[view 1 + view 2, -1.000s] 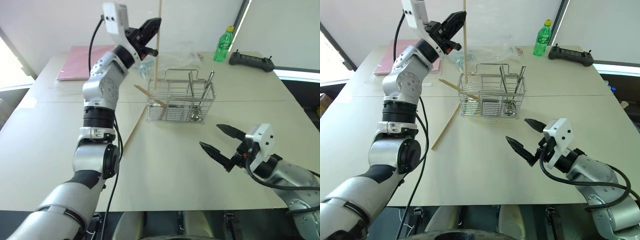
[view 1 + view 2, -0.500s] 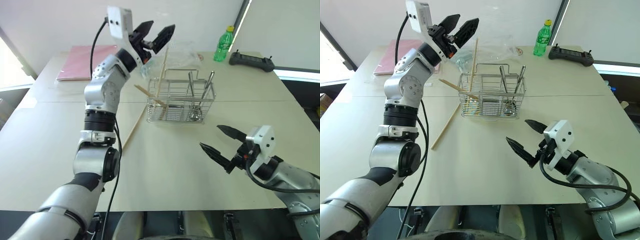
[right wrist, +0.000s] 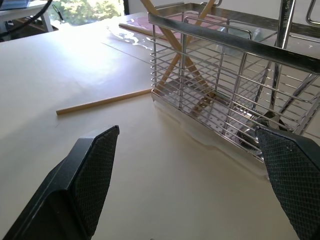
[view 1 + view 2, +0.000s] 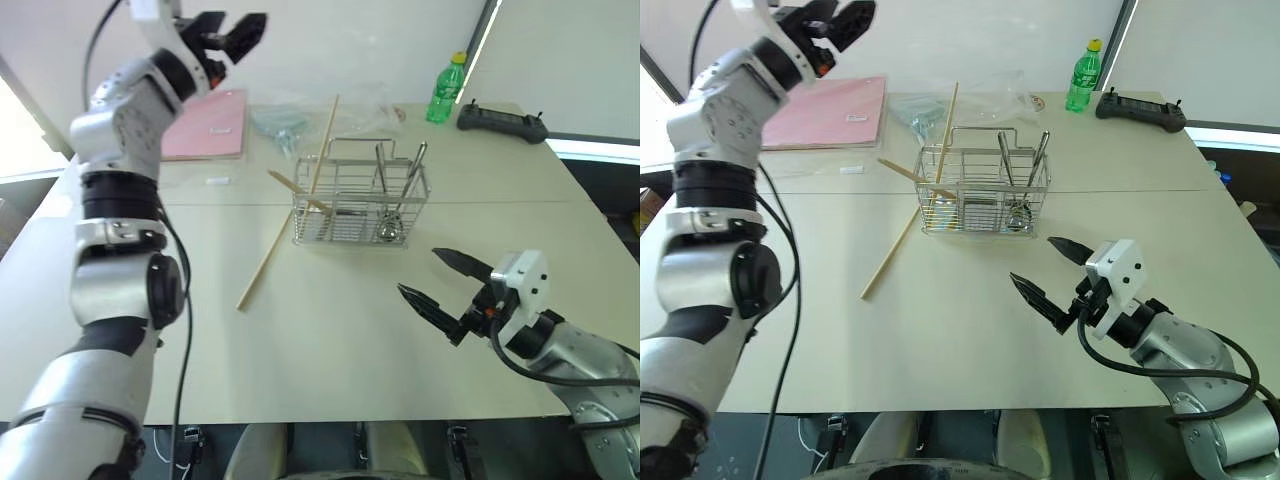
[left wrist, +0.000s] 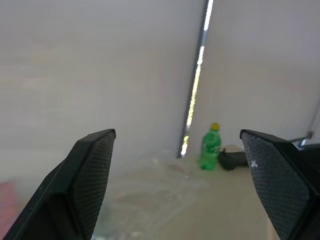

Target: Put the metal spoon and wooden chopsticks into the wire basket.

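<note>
**Inventory: table, basket and both grippers**

1. Basket (image 4: 360,200): you see it upright near the middle of the table (image 4: 330,330), wire sides see-through.
2. Spoon (image 4: 414,180): stands in the basket's right part, handle leaning up past the rim, next to other metal cutlery; you cannot tell the pieces apart cleanly.
3. Chopsticks: two sit in the basket's left part. One (image 4: 323,142) leans steeply, its top well above the rim. Another (image 4: 292,186) lies at a low slant, its end poking out past the basket's left side. A third (image 4: 262,265) lies flat on the table, just left of the basket and outside it.
4. Left gripper (image 4: 228,28): you find it raised high, above the far left of the table over the pink folder (image 4: 210,125), fingers spread wide and holding nothing.
5. Right gripper (image 4: 432,282): hovers low over the near right of the table, in front of the basket, fingers spread wide and empty.
6. Other items: a green bottle (image 4: 447,88) and a black controller (image 4: 502,122) at the far right edge; clear plastic wrap (image 4: 290,120) behind the basket.
</note>
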{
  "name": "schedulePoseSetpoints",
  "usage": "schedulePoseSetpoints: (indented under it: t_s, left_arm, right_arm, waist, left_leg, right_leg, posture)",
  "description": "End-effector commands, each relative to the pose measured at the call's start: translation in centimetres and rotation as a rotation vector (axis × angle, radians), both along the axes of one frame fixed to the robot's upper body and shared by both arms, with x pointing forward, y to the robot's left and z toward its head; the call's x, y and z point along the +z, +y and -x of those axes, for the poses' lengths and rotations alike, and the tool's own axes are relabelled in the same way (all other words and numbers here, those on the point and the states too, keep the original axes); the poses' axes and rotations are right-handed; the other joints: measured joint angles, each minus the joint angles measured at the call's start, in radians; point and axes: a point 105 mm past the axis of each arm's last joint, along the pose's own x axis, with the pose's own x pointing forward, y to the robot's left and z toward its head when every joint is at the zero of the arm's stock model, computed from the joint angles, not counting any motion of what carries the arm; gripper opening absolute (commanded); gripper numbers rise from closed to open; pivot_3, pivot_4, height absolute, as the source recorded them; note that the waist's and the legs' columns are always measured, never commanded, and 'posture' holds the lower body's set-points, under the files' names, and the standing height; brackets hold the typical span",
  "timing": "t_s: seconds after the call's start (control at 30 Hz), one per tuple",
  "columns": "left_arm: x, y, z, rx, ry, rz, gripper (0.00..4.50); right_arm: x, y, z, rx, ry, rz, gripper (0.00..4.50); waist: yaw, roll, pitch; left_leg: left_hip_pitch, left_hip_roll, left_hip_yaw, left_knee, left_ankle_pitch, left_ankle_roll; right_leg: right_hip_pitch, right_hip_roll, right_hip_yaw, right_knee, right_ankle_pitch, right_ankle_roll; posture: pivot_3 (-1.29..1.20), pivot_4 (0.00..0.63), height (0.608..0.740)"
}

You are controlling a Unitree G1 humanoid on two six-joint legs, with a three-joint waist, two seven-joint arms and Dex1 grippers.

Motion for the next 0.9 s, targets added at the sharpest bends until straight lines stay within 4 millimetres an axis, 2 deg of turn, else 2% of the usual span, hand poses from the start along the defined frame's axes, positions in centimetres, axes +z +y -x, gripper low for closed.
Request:
schedulePoseSetpoints:
  t_s: [0.03,0.2,0.37,0.5,0.63,0.9]
  left_arm:
    - [-0.2,1.7,-0.6,0.099,0.030,-0.074,4.19]
    - [-2.5,4.0,-1.2,0.208,0.127,-0.155,4.19]
    - [-6.1,5.2,-1.9,0.302,0.293,-0.262,4.19]
    - [-10.2,4.6,-1.9,0.266,0.419,-0.432,4.19]
    - [-13.1,3.0,-1.6,0.194,0.494,-0.521,4.19]
    - [-16.4,0.1,-1.7,0.130,0.556,-0.570,4.19]
  right_arm:
    - [0.8,0.5,0.0,0.015,-0.047,-0.016,4.50]
    - [0.8,1.1,0.0,0.037,-0.049,-0.012,4.50]
    - [1.2,0.9,-0.4,0.049,-0.059,0.000,4.50]
    - [1.9,0.8,-0.5,0.048,-0.085,0.005,4.50]
    - [2.5,1.0,-0.4,0.049,-0.105,-0.001,4.50]
    - [2.3,1.1,-0.2,0.055,-0.112,0.010,4.50]
  waist:
    - [0.002,0.000,0.000]
    - [-0.002,-0.001,0.000]
    - [-0.001,-0.001,0.000]
    - [-0.001,-0.001,0.000]
    - [-0.001,-0.001,0.000]
    - [-0.001,-0.001,0.001]
  left_leg:
    - [0.000,0.000,0.000,0.000,0.000,0.000]
    - [-0.001,0.000,0.000,-0.001,0.000,0.000]
    - [-0.001,0.000,0.000,-0.001,0.000,0.000]
    - [-0.001,0.000,0.000,0.000,0.000,0.000]
    - [-0.001,0.000,0.000,-0.001,0.000,0.000]
    - [-0.002,0.000,0.000,-0.001,0.000,0.000]
  right_leg:
    - [0.000,0.000,0.000,0.000,0.000,0.000]
    - [-0.002,0.000,0.000,0.000,0.000,0.000]
    - [-0.001,0.000,0.000,0.000,0.000,0.000]
    - [-0.001,0.000,0.000,0.000,0.000,0.000]
    - [-0.002,0.000,0.000,0.000,0.000,0.000]
    - [-0.002,-0.001,0.000,0.000,0.000,0.000]
  posture:
    - [0.00,0.150,0.709]
    - [0.00,0.150,0.709]
    - [0.00,0.150,0.709]
    - [0.00,0.150,0.709]
    - [0.00,0.150,0.709]
    - [0.00,0.150,0.709]
